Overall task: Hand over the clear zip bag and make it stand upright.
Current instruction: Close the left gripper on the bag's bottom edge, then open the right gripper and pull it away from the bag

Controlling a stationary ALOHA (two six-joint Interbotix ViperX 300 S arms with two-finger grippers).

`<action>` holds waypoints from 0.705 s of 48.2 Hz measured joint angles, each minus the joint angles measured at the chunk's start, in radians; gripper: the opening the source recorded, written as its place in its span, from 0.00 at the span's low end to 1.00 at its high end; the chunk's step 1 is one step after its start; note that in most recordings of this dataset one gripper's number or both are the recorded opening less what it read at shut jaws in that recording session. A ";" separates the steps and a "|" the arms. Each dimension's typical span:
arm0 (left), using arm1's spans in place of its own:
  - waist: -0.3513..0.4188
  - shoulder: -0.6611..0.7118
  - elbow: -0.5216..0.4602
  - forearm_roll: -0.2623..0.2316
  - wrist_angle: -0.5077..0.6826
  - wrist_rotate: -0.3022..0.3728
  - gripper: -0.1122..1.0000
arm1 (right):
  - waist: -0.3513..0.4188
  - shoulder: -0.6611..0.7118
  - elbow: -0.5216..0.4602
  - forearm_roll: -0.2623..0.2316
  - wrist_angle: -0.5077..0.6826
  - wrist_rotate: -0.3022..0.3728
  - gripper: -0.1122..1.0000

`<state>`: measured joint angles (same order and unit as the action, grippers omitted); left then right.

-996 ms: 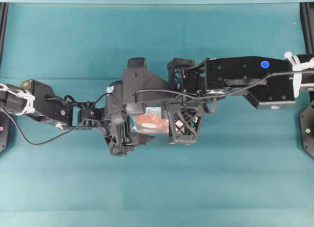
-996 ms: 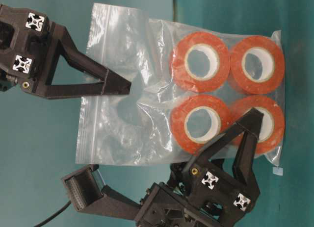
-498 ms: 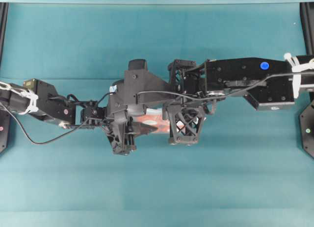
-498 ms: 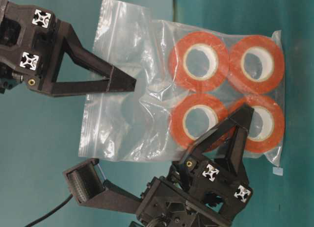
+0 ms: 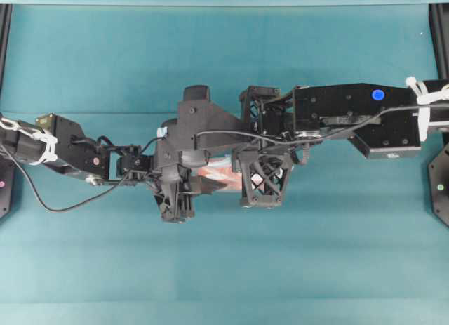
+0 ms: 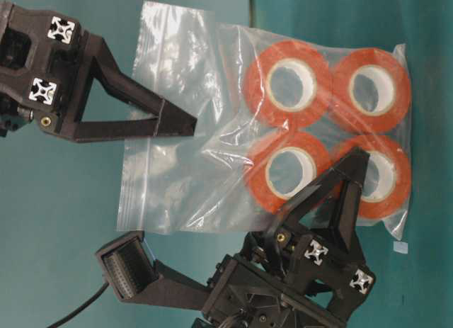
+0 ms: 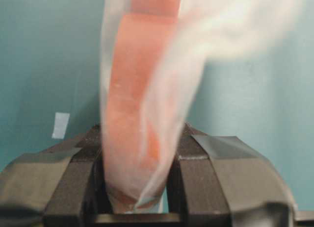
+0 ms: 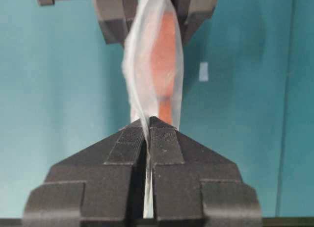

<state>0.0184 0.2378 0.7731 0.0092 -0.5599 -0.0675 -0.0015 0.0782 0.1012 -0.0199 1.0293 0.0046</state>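
Both my pincers grasp the clear zip bag (image 6: 212, 129): left pincer (image 7: 135, 188) at the rolls, right pincer (image 8: 148, 126) on empty film.

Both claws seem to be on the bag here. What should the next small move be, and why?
Probably open the right claw. It pinches the empty film of the clear zip bag, while the left claw has already shut on the bag's roll-filled end, so both hold it and the handover only needs the release.
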 measured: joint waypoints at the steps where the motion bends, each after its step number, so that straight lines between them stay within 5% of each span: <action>1: 0.000 0.000 -0.002 0.000 0.000 0.002 0.31 | 0.000 0.002 0.000 0.000 -0.003 0.000 0.13; 18: 0.000 0.000 0.000 0.000 0.002 0.006 0.31 | 0.000 0.002 0.002 0.000 -0.031 0.048 0.19; 34: -0.002 0.000 0.003 -0.002 0.002 0.006 0.31 | 0.012 0.000 0.002 0.011 -0.026 0.051 0.91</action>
<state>0.0169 0.2378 0.7762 0.0077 -0.5584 -0.0614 0.0107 0.0782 0.1028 -0.0092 1.0032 0.0552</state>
